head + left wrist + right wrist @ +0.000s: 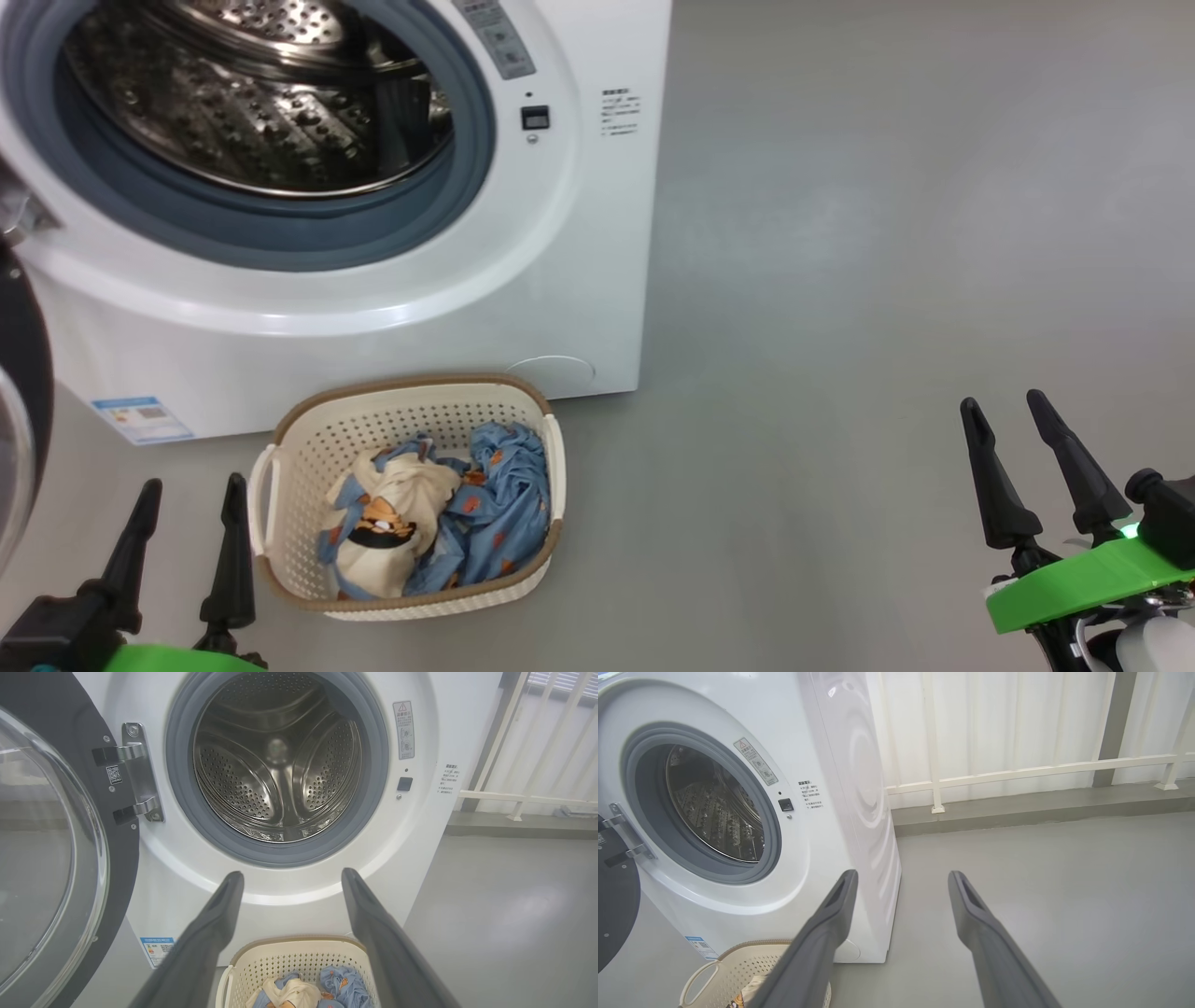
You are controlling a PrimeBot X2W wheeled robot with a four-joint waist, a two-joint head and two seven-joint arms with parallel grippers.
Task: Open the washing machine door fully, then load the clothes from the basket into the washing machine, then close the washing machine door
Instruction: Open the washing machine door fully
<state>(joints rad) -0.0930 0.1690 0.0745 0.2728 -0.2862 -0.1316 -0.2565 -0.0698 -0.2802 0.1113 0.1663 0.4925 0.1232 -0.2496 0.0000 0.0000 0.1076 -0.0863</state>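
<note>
**Two pincers open, one basket waiting to be emptied**

Both pincers stand released and empty. The left gripper (pixel 194 481) hovers just beside the left handle of the basket (pixel 411 381), fingers aimed at the machine. The right gripper (pixel 1001 399) hangs well apart over the bare floor (pixel 840 280), off the machine's right front corner.

The basket sits on the floor just before the washing machine (pixel 373 345), under the lower right of its opening. The clothes (pixel 495 504) lie crumpled inside it, the cream piece toward the left wall and the blue toward the right.

The washing machine door (pixel 51 858) is swung out to the left on its hinge, and the drum (pixel 280 765) is bare.

The opening step looks done and loading is the step in hand, with nothing yet gripped. The next move calls for the left gripper to cross the rim, drop into the heap and pinch fabric.

The basket's mouth faces up, and its long axis appears to run along the machine's front, a handle at each end. The heap has no clear axis.
</note>
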